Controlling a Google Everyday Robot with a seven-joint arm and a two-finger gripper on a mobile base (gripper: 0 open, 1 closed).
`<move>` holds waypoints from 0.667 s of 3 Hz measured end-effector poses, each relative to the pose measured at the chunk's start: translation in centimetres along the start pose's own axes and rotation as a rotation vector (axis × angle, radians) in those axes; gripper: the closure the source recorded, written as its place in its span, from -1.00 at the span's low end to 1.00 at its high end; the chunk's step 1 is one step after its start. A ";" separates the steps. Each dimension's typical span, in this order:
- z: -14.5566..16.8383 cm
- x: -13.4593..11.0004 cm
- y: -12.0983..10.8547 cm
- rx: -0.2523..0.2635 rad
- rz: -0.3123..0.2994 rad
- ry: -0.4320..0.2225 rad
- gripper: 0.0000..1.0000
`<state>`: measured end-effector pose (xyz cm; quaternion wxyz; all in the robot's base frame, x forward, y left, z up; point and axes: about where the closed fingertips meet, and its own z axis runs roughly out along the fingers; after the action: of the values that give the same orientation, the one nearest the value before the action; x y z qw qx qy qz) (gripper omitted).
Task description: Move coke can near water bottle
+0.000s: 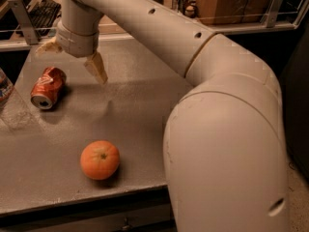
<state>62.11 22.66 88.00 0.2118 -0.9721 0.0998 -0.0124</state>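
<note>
The gripper (73, 62) hung above the grey table (140, 105) with its jaws apart and empty, while the coke can (48, 87) lay on its side just beside the water bottle (5, 88), where any nudge from a finger could probably roll it away.

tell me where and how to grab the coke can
Grip the coke can across the middle of its red body, coming down from above: it lies on its side with a silver end facing the camera, curved sides exposed. The tool hangs open just above it.
</note>
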 end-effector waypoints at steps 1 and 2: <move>-2.8 0.8 1.6 0.043 0.040 0.045 -1.00; -6.1 1.3 3.7 0.142 0.096 0.087 -1.00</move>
<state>62.31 16.62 92.05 0.2760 -0.9473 0.1542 -0.0517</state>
